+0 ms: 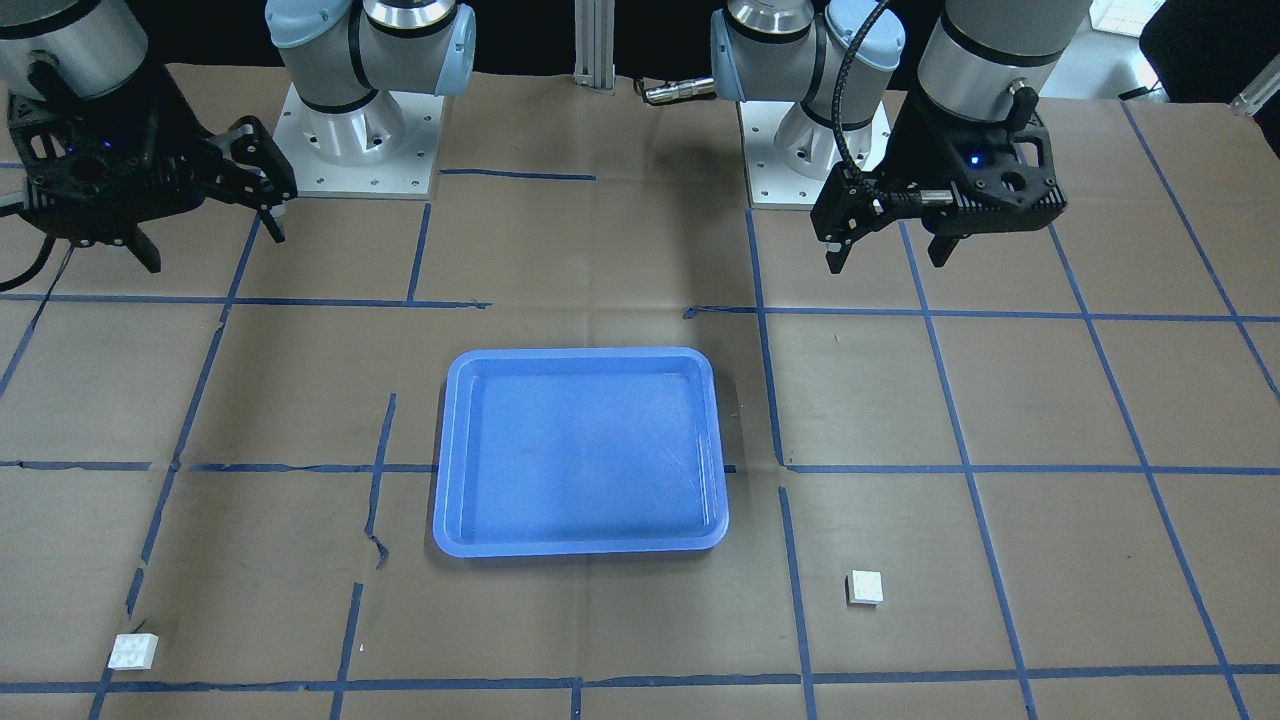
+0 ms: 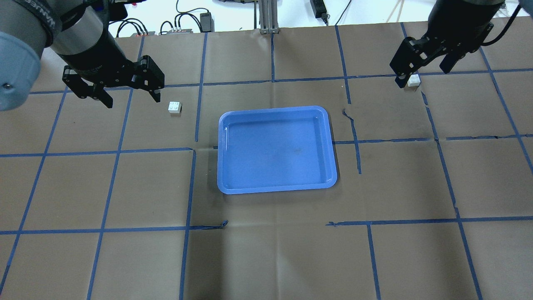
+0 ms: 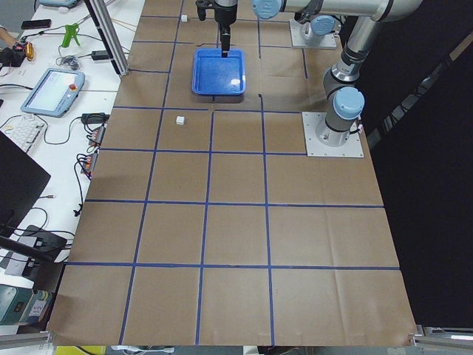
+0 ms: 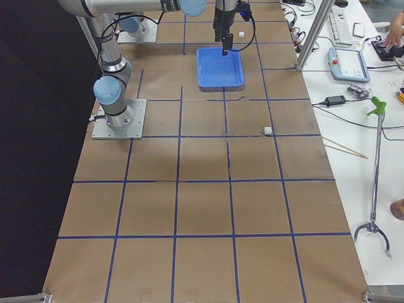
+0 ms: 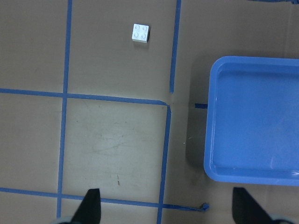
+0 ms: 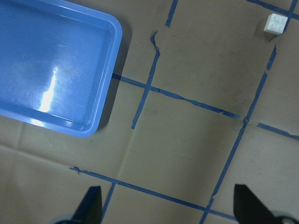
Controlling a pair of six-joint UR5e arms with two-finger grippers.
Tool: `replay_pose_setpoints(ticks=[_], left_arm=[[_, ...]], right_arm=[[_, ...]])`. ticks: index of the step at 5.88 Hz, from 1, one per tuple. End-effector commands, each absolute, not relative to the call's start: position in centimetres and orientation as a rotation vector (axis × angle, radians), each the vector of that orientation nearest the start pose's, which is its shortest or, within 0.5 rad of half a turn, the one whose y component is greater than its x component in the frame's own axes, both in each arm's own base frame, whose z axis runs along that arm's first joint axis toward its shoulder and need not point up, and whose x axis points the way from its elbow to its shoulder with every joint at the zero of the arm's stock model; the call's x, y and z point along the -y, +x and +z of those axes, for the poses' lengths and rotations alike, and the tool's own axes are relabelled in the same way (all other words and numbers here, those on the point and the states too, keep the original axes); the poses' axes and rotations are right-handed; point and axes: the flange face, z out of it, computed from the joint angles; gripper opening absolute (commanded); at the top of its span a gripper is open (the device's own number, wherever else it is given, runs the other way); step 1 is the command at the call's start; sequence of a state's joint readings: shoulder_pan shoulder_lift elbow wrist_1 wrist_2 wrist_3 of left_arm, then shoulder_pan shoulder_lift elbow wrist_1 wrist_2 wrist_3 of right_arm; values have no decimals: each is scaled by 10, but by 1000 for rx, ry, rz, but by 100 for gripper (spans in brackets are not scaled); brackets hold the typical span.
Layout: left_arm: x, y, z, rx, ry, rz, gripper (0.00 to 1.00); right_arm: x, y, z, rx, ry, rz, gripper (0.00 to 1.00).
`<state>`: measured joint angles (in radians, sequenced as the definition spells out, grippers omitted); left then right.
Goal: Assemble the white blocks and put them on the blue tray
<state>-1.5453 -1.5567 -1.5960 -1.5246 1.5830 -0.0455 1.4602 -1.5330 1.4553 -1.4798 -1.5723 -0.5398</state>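
The blue tray (image 2: 275, 109) lies empty at the table's middle; it also shows in the front view (image 1: 580, 354). One white block (image 2: 175, 107) lies studs up to the tray's left, also seen in the front view (image 1: 864, 587) and the left wrist view (image 5: 141, 33). My left gripper (image 2: 133, 100) hangs open and empty above the table, beside that block. The other white block (image 2: 413, 80) lies at the far right, also seen in the front view (image 1: 133, 651) and the right wrist view (image 6: 274, 23). My right gripper (image 2: 422, 76) hangs open and empty above it, one finger partly covering it.
Brown paper with a blue tape grid covers the table (image 2: 266, 250). Both arm bases (image 1: 350, 150) stand on the robot's side. The tray rim shows in the left wrist view (image 5: 212, 116) and the right wrist view (image 6: 114, 70). Cables and devices lie beyond the far edge.
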Motion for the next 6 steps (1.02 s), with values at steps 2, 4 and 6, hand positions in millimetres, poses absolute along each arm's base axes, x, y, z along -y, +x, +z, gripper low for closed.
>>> replay_pose_setpoints(ticks=[2,4,6], left_arm=[[612,-65,376,-3132,-74,-100,99],[684,-48,281,-3136,-9,-136,99],[695,-49,215,-3178,0,-18,99]], right_arm=[[567,-8,489,-2825,-1411,-37,100],[631,-50,464,-2454,-1984,-27,99],[690,-118,431,-2195,-2178,-192,99]])
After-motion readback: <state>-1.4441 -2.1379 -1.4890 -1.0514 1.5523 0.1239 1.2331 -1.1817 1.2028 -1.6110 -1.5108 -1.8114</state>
